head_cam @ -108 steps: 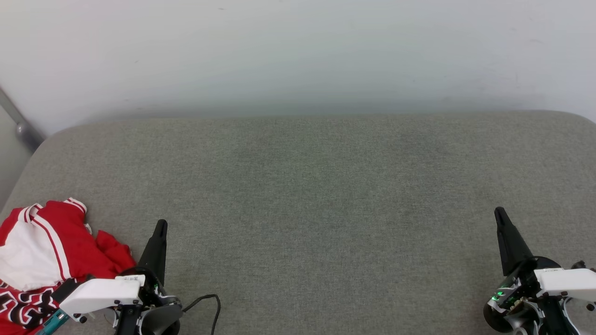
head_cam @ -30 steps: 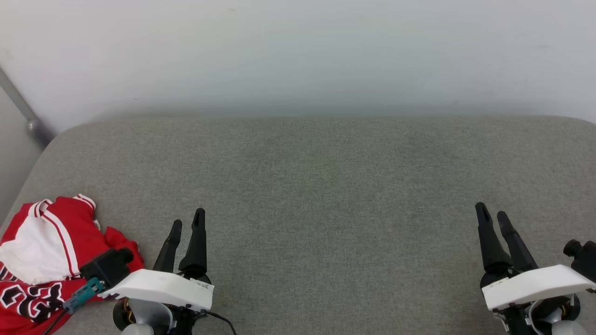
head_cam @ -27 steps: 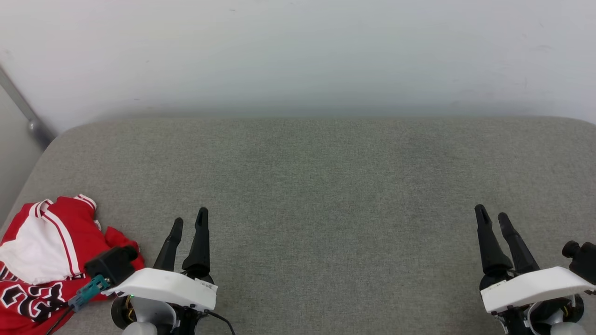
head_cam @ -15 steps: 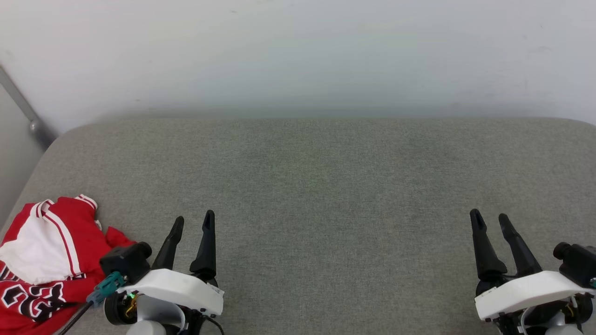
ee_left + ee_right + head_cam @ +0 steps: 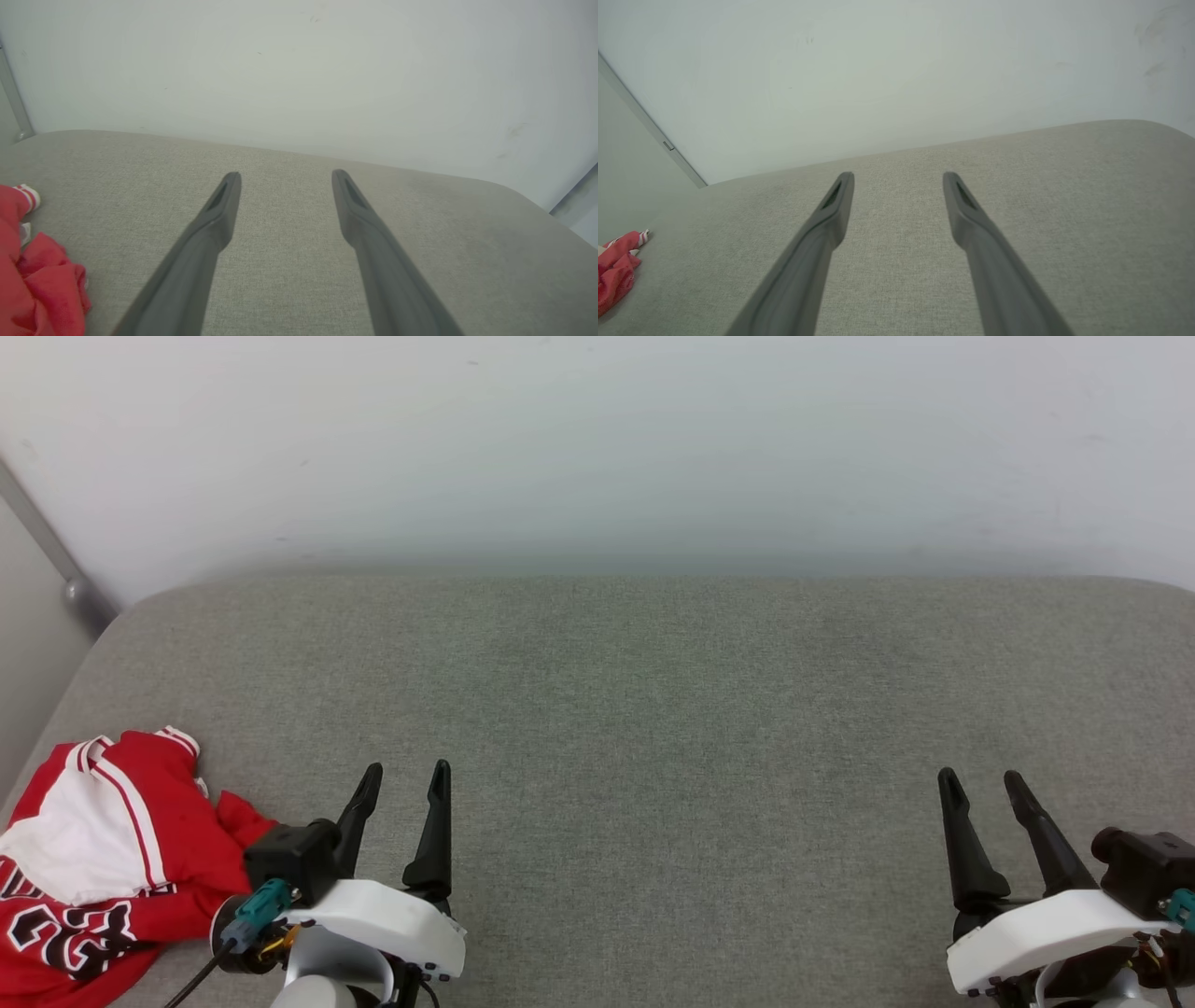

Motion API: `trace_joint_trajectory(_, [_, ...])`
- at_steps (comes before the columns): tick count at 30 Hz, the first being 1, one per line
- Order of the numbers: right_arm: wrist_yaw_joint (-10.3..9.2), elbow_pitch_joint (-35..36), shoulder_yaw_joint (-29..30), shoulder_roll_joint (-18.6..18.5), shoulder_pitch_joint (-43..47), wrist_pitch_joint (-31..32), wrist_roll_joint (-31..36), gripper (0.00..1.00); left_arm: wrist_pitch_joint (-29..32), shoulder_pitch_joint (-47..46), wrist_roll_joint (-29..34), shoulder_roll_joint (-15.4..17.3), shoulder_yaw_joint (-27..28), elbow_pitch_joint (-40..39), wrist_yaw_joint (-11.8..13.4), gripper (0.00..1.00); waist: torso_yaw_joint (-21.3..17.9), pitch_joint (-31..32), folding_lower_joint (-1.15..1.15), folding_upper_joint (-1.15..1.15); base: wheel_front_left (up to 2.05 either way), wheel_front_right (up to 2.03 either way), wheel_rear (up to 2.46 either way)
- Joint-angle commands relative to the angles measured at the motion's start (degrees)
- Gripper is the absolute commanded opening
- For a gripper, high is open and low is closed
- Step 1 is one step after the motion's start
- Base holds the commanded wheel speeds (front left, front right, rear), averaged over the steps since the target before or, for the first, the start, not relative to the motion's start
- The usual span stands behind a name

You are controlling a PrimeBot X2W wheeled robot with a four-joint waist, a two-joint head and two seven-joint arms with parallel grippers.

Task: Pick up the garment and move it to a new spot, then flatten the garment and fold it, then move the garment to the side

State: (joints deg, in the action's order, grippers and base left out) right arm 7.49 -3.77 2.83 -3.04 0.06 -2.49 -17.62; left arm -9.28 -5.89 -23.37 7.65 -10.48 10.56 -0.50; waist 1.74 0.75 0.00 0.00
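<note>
The garment (image 5: pixel 103 859), a red jersey with a white sleeve, striped trim and black white-outlined lettering, lies crumpled at the near left corner of the grey cushion (image 5: pixel 635 709). Its red edge also shows in the left wrist view (image 5: pixel 28 275) and far left in the right wrist view (image 5: pixel 616 270). My left gripper (image 5: pixel 407 780) is open just right of the garment, not touching it, with nothing between its fingers (image 5: pixel 219 219). My right gripper (image 5: pixel 980 786) is open near the front right corner, far from the garment, fingers (image 5: pixel 966 210) apart over bare fabric.
A pale wall (image 5: pixel 597 448) rises behind the cushion. A grey metal post (image 5: pixel 56 560) runs diagonally at the far left beside the cushion's rounded corner. The cushion's right edge curves off in the left wrist view (image 5: pixel 537 200).
Both grippers went from shut to open and turned flat, fingers side by side. The left gripper shifted right, the right one slightly lower. The garment has not moved.
</note>
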Motion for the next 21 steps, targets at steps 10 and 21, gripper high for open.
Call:
trace_joint_trajectory(10, [0.0, 1.6, 0.0, 0.2, 0.7, -0.6, 5.8, 1.0, -1.6, -1.4, 4.8, 0.6, -1.6, 1.1, 0.5, 1.0, 0.1, 0.1, 0.0, 0.0, 0.0, 0.0, 0.0])
trace_joint_trajectory(21, [0.0, 1.8, -0.5, 0.2, 1.2, -1.3, 10.6, 1.0, -3.0, -1.5, 8.1, 0.1, -1.9, 2.5, 0.2, 1.0, 0.3, 0.3, 0.0, 0.0, 0.0, 0.0, 0.0])
